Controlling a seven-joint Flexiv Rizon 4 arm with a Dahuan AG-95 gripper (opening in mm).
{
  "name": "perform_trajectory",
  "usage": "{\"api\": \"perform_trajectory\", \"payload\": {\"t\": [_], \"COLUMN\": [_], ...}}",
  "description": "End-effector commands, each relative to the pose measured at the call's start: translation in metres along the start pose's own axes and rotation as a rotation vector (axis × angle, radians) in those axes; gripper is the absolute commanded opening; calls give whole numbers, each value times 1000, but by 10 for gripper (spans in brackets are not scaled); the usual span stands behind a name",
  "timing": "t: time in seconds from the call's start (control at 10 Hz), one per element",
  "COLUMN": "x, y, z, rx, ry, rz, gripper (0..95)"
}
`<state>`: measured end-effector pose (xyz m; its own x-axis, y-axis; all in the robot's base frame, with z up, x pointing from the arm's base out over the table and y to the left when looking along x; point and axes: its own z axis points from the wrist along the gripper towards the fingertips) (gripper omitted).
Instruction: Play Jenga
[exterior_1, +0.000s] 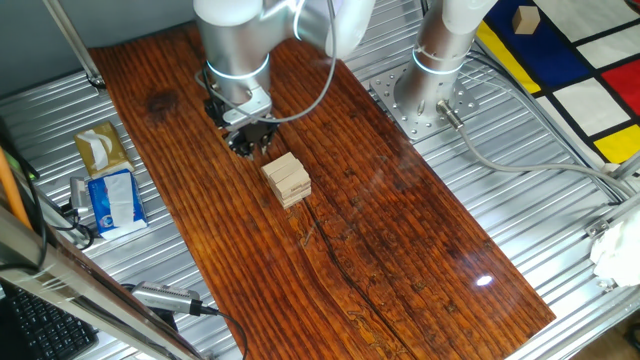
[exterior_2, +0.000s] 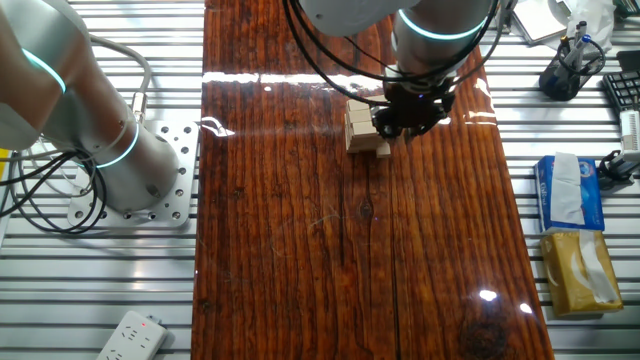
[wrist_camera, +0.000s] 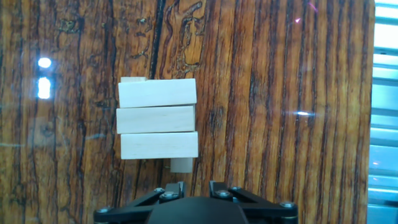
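Note:
The Jenga tower (exterior_1: 287, 179) of pale tan wooden blocks stands on the dark wooden board (exterior_1: 380, 250), a few layers tall. From above, the hand view shows three blocks side by side on the tower (wrist_camera: 158, 118), and one lower block (wrist_camera: 181, 165) sticks out a little toward the hand. My gripper (wrist_camera: 196, 186) hovers above the tower's height, off to that side. Its fingers are slightly apart with nothing between them. The gripper (exterior_1: 252, 140) is close to the tower but does not touch it.
A blue-and-white tissue packet (exterior_1: 112, 200) and a tan tissue box (exterior_1: 102, 148) lie off the board. A second arm's base (exterior_1: 430, 90) stands on a metal plate beside the board. A lone wooden cube (exterior_1: 525, 18) rests on the coloured mat. A power strip (exterior_2: 130, 338) lies nearby.

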<state>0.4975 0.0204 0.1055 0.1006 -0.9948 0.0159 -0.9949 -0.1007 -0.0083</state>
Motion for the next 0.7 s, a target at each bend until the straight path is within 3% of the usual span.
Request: {"api": "perform_trajectory", "payload": {"t": [0.1,0.7], "x": [0,-1], "y": [1,2], "z": [2,13], "rx": [2,2], "ry": [3,3], "rz": [5,39], "gripper": [190,190]}}
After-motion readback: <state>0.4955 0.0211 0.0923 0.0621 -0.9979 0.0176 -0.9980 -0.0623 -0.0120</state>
